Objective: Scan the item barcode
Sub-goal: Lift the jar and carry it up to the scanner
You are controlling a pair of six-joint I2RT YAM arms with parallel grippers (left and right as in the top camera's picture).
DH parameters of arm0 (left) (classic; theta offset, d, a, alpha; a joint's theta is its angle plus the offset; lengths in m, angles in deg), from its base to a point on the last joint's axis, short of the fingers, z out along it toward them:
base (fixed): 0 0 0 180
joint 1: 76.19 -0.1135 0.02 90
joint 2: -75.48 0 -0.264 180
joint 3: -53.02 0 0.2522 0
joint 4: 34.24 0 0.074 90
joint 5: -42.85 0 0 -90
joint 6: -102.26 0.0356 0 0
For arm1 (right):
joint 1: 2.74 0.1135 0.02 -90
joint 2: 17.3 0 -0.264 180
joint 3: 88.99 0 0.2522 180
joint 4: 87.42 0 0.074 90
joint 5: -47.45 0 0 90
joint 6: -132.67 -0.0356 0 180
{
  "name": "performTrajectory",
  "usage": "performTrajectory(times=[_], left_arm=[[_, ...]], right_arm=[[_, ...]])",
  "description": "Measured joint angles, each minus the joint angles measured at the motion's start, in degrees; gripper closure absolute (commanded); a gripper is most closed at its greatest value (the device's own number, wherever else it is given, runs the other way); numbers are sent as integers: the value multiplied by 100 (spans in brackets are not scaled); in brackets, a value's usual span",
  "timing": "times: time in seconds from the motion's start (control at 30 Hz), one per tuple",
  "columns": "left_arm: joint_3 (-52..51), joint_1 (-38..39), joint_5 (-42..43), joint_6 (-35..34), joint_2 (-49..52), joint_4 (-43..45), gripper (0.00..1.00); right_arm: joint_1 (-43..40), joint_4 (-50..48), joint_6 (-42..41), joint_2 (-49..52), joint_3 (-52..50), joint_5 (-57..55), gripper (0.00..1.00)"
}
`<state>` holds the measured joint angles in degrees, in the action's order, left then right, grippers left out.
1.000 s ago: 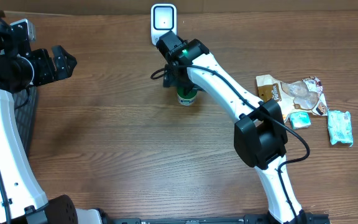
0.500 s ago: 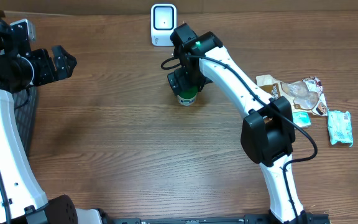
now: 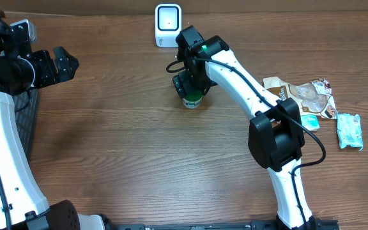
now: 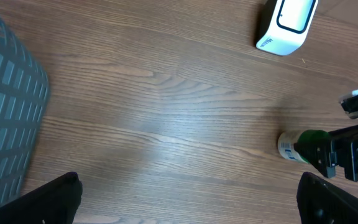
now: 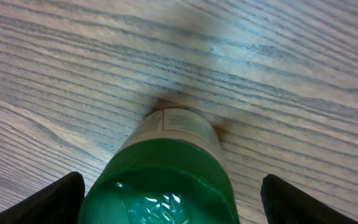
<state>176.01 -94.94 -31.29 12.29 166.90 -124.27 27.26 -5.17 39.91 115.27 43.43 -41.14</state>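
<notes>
My right fingers point(image 3: 187, 85) hang straight down over the green-capped bottle point(image 3: 192, 100), which stands upright on the wooden worktop point(image 3: 120, 160), a little in front of the white scanner point(image 3: 167, 24) and apart from it. From my right wrist I look down on the glossy green cap and the pale label below it. My two dark fingertips sit low on either side of the bottle, spread wide. On the right I see bare wood between fingertip and bottle. The left tip is very near the cap, and I cannot tell whether it touches. I am not pinching it.

My left fingers point(image 3: 66, 62) are far off at the left edge of the worktop, raised above the wood and spread as wide as they go, with nothing between them. From my left wrist I see both tips in the bottom corners. Between them lies bare wood, the grey slatted basket point(image 4: 8, 112) is at the left, and the scanner is in the top right corner. The bottle shows at the right with my other arm's dark fingers around it.

Well to the right of the bottle lies a small heap of snack packets point(image 3: 302, 97), with a teal one at the far end.
</notes>
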Motion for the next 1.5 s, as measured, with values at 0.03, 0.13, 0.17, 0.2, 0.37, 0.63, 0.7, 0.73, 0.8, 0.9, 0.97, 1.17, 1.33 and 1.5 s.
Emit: performTrajectory(times=[0.03,0.13,0.17,0.2,0.37,0.63,0.7,0.73,0.8,0.9,0.97,1.17,1.33,1.5], left_arm=[[0,0,0,0,0,0,0],[0,0,0,-2,0,0,0],[0,0,0,0,0,0,0],[0,0,0,0,0,0,1],[0,0,0,0,0,0,0],[0,0,0,0,0,0,0],[0,0,0,0,0,0,0],[0,0,0,0,0,0,0],[0,0,0,-2,0,0,0],[0,0,0,-2,0,0,0],[0,0,0,0,0,0,0],[0,0,0,-2,0,0,0],[0,0,0,0,0,0,1],[0,0,0,0,0,0,0]], right_arm=[[0,-17,2,0,-37,22,14],[0,-55,4,0,-127,63,19],[0,-72,7,0,-164,76,20],[0,-76,7,0,-181,76,21],[0,-136,17,0,-205,103,36],[0,-127,42,-20,-199,118,51],[0,13,37,-20,-140,125,51],[0,74,37,-20,-111,133,51],[-2,249,33,-20,55,227,51],[-28,358,20,-76,293,588,52],[-94,376,28,-201,367,1032,56],[-726,400,151,-697,496,2905,65],[-1486,428,415,-815,542,4708,65],[-1941,437,769,-815,542,6188,65]])
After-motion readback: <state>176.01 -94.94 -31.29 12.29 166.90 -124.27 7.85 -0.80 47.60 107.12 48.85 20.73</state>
